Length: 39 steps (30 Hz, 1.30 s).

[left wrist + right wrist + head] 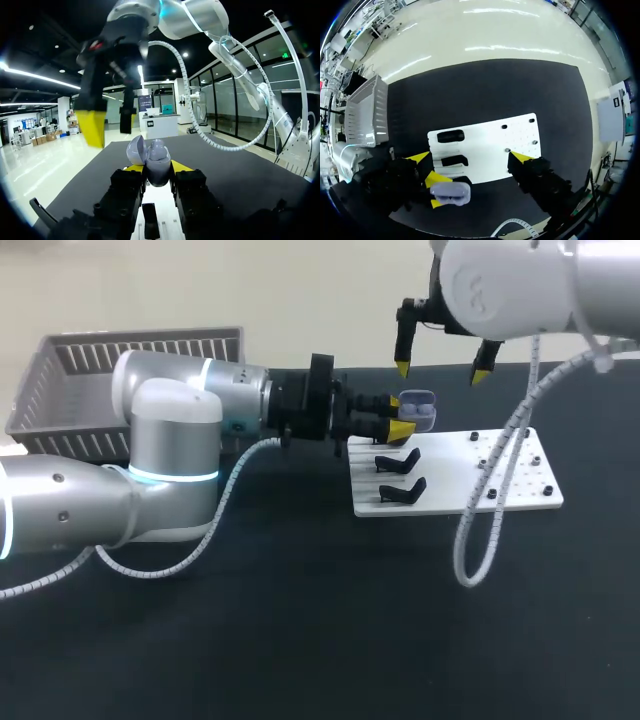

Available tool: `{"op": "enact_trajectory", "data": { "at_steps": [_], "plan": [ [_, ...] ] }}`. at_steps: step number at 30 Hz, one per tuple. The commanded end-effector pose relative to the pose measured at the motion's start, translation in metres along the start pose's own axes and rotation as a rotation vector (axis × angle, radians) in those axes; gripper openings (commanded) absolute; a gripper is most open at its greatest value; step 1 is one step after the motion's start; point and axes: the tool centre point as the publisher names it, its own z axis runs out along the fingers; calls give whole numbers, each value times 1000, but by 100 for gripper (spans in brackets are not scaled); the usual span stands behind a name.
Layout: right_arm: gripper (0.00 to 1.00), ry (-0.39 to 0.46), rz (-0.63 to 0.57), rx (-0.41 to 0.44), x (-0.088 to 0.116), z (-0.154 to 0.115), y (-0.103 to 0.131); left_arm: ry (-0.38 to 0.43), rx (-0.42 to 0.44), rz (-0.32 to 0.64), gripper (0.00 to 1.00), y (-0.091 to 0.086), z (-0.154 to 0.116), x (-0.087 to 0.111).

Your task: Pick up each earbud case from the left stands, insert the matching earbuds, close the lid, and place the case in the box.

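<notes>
1. The earbud case [418, 412] sat clamped in the left claw [397, 415], whose yellow tips pressed it from the near and far sides; it was held up off the table [300, 620], above the left part of the white board [510, 475] and over the black stands [398, 460]
2. Its lid [418, 397] stood open and its mouth faced up toward the right claw [442, 370]; two earbuds lay inside
3. Its long axis ran left to right, in line with the left claw's fingers, with the rounded end pointing right, away from that wrist
4. The right claw hung above the case and a little to its right, spread wide, with nothing seen between its tips
5. The step in hand looked like shutting the open case. To do it well, the left arm should hold the case level and motionless, mouth up, while the right claw comes straight down, squared to that long axis, clear of the raised lid
6. Any push should be light: the case was pinched on two sides only, and a hard press could twist it out
7. The box [50, 400] lay at the far left, well apart
</notes>
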Motion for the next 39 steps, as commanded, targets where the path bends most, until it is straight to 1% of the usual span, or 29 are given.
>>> {"op": "enact_trajectory", "data": {
  "at_steps": [1, 8, 13, 20, 29, 36, 39],
  "plan": [
    [100, 50, 15, 16, -15, 11, -3, -1, -3, 2, 0, -1, 0, 1],
    [100, 54, 42, 19, -8, 9, -21, -1, -3, 2, 0, -1, 0, 1],
    [100, 62, 55, 20, 2, 8, -28, -1, -3, 2, 0, -1, 0, 1],
    [100, 77, 43, 17, 16, 6, -27, -1, -3, 2, 0, -1, 0, 1],
    [100, 87, 20, 5, 31, -2, -24, -1, -3, 2, 0, -1, 0, 1],
    [100, 90, 12, -9, 41, -12, -27, -1, -3, 2, 0, -1, 0, 1],
    [100, 92, 11, -9, 44, -12, -28, -1, -3, 2, 0, -1, 0, 1]
  ]
}}
